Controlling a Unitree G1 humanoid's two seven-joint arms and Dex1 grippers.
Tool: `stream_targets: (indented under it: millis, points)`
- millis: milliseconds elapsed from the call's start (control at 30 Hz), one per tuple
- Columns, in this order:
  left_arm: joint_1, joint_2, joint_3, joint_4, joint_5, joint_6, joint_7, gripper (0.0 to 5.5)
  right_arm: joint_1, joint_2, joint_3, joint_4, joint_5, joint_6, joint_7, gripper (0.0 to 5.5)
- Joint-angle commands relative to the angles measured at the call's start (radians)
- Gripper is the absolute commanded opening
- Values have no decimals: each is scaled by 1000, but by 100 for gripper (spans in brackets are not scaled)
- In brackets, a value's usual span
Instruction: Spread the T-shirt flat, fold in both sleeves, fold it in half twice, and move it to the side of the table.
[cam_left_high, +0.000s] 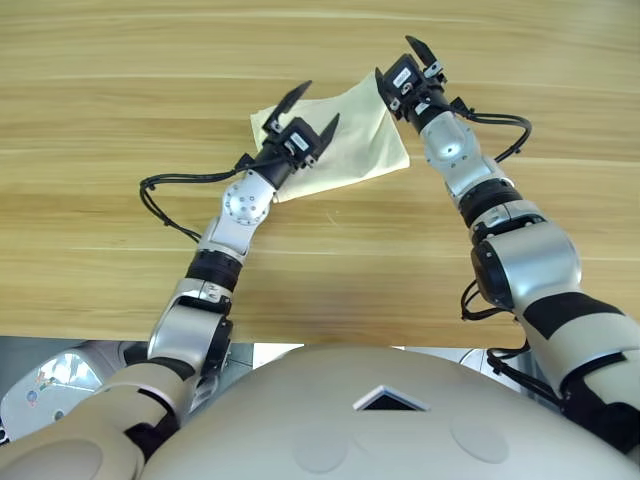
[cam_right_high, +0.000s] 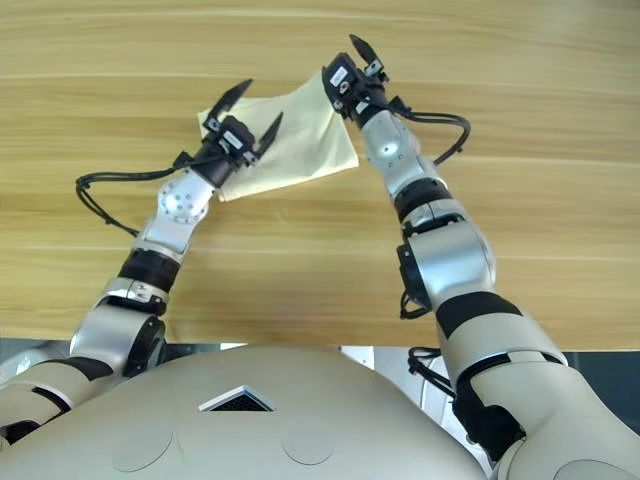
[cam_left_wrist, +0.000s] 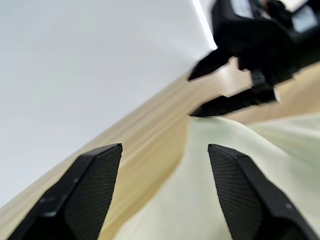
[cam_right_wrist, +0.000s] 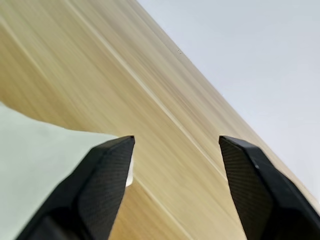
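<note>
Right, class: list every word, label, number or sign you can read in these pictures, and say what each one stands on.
No text can be read anywhere.
T-shirt: plain pale yellow, no print visible.
Table: wood grain, no markings.
Right gripper: small pale patches on its housing, too small and blurred to read.

Folded T-shirt (cam_left_high: 345, 140) on wooden table (cam_left_high: 120, 120)
</note>
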Motion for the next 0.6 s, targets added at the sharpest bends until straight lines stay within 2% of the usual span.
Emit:
stream_targets:
  millis: [33, 200, 333, 467, 600]
  points:
    - [-98, 28, -44, 132, 89, 49, 63, 320, 12, 7, -10, 5, 9, 3, -20, 312]
    - [-173, 65, -68, 326, 148, 109, 183, 320, 118, -6, -48, -151, 51, -131, -53, 312]
    - [-173, 74, -75, 344, 140, 90, 207, 320, 348, -44, -17, -423, 30, -146, -5, 312]
    - [-102, 92, -67, 252, 113, 70, 202, 320, 596, -118, 0, -725, -12, -44, 64, 312]
    - [61, 84, -70, 36, 53, 83, 149, 320, 650, -136, 0, -860, -33, 60, 97, 312]
